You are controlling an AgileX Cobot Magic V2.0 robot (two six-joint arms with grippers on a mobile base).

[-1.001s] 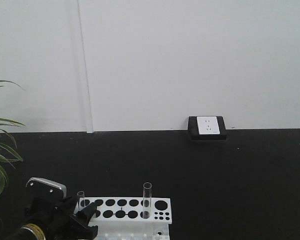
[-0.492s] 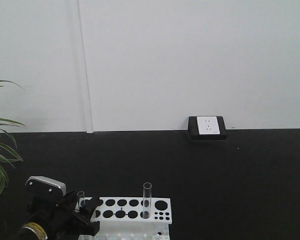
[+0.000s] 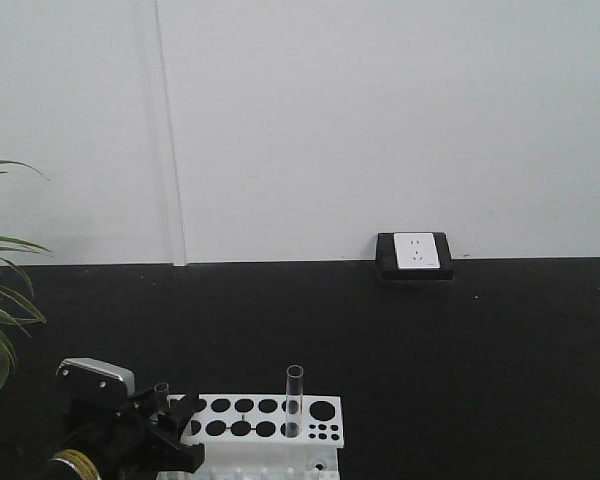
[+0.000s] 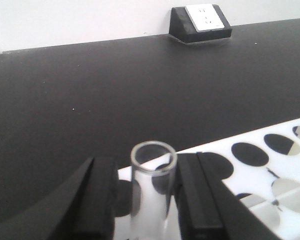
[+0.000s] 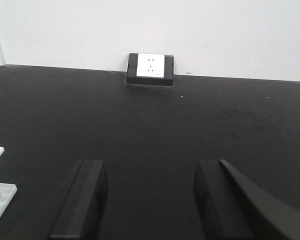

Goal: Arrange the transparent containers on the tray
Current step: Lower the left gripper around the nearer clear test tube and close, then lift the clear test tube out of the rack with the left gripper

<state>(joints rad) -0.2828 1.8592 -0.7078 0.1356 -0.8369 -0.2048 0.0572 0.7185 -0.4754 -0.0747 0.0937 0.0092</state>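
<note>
Black table [image 3: 460, 340] meets white wall [image 3: 380, 120] behind test tube [image 3: 294, 398].

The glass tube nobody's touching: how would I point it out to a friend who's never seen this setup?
Find the white rack full of round holes on the black table. Toward its right end one clear test tube stands upright in a hole, alone. Its lower twin at the left end sits between black gripper fingers.

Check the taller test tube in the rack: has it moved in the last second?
No. The taller test tube stands in the same hole of the white rack, its rim unmoved against the wall socket.
</note>
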